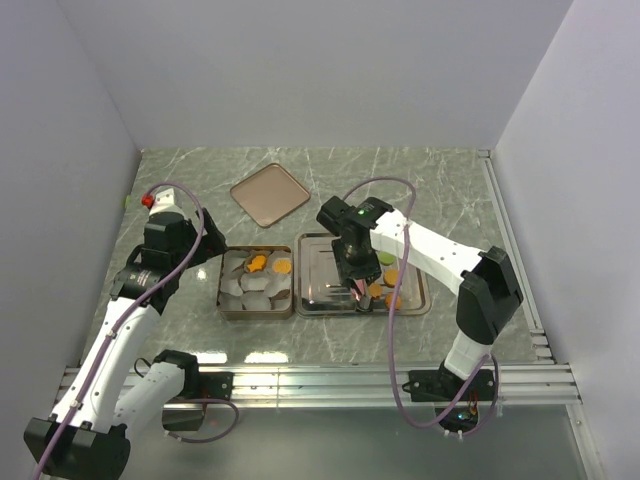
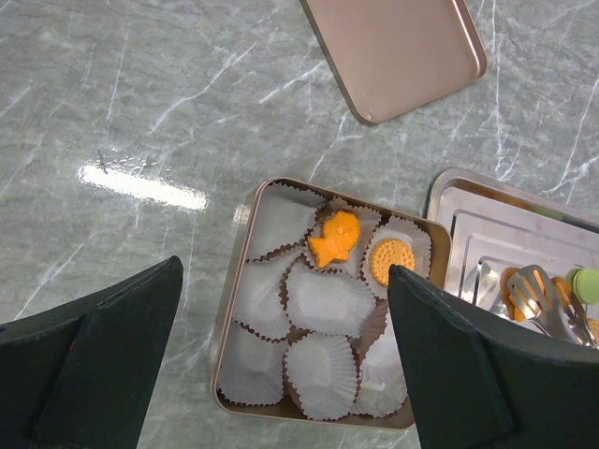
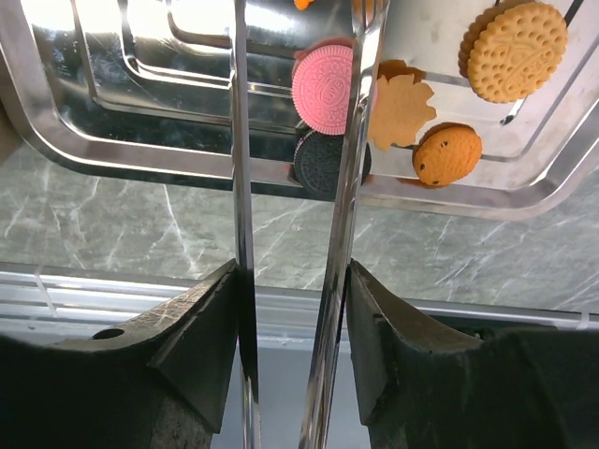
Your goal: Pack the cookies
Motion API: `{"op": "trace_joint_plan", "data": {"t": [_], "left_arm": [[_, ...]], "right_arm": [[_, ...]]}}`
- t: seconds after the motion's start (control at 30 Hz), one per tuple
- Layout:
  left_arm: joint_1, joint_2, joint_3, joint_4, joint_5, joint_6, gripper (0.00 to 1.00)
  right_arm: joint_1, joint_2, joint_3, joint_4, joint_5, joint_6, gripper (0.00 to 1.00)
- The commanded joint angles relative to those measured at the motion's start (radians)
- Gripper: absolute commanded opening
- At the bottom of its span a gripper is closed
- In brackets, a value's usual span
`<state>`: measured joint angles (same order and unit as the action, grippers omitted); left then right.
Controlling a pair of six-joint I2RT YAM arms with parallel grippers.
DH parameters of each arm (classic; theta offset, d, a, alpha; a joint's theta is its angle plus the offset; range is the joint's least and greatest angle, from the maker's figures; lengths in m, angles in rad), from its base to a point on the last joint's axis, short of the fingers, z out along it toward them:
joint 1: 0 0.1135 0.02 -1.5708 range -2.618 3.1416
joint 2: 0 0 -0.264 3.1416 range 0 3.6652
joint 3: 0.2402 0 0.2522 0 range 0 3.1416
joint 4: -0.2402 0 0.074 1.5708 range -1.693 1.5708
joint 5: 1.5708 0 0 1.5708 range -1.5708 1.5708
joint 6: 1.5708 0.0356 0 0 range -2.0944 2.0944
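Risk, slip: we judged that the pink cookie (image 3: 323, 87) could skid on the slick steel tray (image 3: 56, 131) if the tongs (image 3: 241, 140) closed off-centre. In the right wrist view it lay against the right blade with a gap to the left one.
Risk, double pick: the dark cookie (image 3: 318, 164) lay partly under the pink one, between the same blades. A deep or low pinch could drag both or flip one out over the tray's rim.
Risk, crushing: the blades were thin and the biscuits small, so a hard squeeze might crack one.
Risk, drop in transit: the tin (image 2: 239, 281) stood just beside the tray, and a loose hold could spill the cookie on the marble table (image 2: 140, 112) between them.
Right gripper (image 3: 292, 281): its fingers were clamped on the tongs, pressing them to a partly closed stance, tips down in the tray. We could not tell whether the pink cookie was pinched.
Left gripper (image 2: 281, 346): spread wide and holding nothing, it hung over the table to the left of the tin.
Cookies: a fish-shaped cookie (image 2: 334, 238) and a round orange cookie (image 2: 391, 260) sat in the tin's paper cups (image 2: 323, 374). The others lay in the tray.
Lid (image 2: 398, 51): it lay apart on the table, beyond the tin.
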<state>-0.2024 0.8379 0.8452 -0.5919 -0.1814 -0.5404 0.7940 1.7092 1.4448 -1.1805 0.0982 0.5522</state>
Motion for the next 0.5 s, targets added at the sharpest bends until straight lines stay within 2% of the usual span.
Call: {"op": "trace_joint_plan", "data": {"t": [0.0, 0.27, 0.47], "left_arm": [[-0.005, -0.007, 0.003, 0.017, -0.009, -0.007, 0.97], [-0.005, 0.001, 0.005, 0.018, -0.004, -0.006, 0.97], [-0.005, 0.004, 0.003, 0.02, -0.003, -0.004, 0.97]], "right_arm": [[0.005, 0.001, 0.052, -0.002, 0.021, -0.001, 0.52], [0.005, -0.032, 0.003, 0.007, 0.001, 0.012, 0.38], [0.005, -0.043, 0.095, -0.048, 0.043, 0.029, 0.36]]}}
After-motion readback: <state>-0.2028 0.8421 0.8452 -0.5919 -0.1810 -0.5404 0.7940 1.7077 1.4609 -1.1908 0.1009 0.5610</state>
